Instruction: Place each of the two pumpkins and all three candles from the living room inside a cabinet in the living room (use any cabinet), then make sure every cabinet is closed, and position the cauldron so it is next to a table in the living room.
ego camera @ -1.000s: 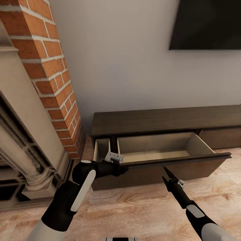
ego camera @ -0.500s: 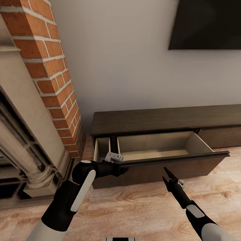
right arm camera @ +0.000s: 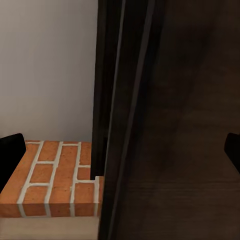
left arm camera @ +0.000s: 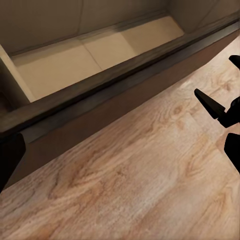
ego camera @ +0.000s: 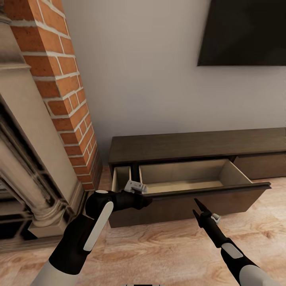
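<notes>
The long dark-brown cabinet (ego camera: 190, 145) stands against the wall with one wide drawer (ego camera: 186, 178) pulled out. Its pale inside is bare (left arm camera: 75, 60). My left gripper (ego camera: 146, 200) is open, at the left end of the drawer's front panel (left arm camera: 100, 95). My right gripper (ego camera: 195, 206) is open, a little in front of that panel near its middle, with nothing between its fingers (right arm camera: 10, 155). In the right wrist view I see the dark cabinet wood (right arm camera: 175, 125) close up. The pumpkins, candles, cauldron and table are out of view.
A brick chimney column (ego camera: 59, 79) and a stone fireplace surround (ego camera: 24, 167) rise close on the left. A dark TV (ego camera: 246, 31) hangs on the wall above. A second, shut drawer front (ego camera: 260, 165) lies to the right. Wooden floor (ego camera: 159, 246) spreads in front.
The view of the room has shifted slightly downward, so the camera has moved. Both arms keep the same places in the picture, while the pulled-out drawer has shifted slightly down relative to them.
</notes>
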You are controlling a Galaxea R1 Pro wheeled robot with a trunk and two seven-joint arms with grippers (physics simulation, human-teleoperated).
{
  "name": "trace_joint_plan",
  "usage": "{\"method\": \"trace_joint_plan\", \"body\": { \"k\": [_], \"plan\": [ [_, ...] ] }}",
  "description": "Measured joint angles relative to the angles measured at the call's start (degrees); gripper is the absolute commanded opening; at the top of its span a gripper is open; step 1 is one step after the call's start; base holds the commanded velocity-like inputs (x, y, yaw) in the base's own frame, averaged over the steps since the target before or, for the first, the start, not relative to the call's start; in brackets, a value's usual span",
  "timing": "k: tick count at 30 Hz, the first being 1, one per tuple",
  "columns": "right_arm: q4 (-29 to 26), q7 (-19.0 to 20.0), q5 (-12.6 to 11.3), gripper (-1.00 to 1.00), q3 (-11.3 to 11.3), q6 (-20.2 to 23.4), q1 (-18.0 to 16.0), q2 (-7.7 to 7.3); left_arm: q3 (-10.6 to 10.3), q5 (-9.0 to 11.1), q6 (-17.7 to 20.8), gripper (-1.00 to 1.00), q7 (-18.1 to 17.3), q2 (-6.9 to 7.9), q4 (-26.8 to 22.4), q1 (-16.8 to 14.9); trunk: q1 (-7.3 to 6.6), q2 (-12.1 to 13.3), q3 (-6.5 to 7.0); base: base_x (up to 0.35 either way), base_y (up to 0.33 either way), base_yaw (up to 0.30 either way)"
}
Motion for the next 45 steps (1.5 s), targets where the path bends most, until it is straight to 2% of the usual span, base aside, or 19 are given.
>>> {"method": "trace_joint_plan", "body": {
  "k": [14, 45],
  "plan": [
    [0.01, 0.0, 0.03, 1.0, 0.01, 0.04, 0.0, -0.03, 0.0, 0.07, 0.0, 1.0, 0.0, 0.0, -0.05, 0.0, 0.01, 0.0, 0.0, -0.109, 0.0, 0.0],
    [0.0, -0.16, 0.09, 1.0, 0.0, 0.0, 0.0, 0.11, 0.04, -0.45, 0.0, 1.0, 0.06, -0.09, 0.19, 0.0, -0.8, 0.41, 6.87, -0.015, 0.0, 0.0]
  ]
}}
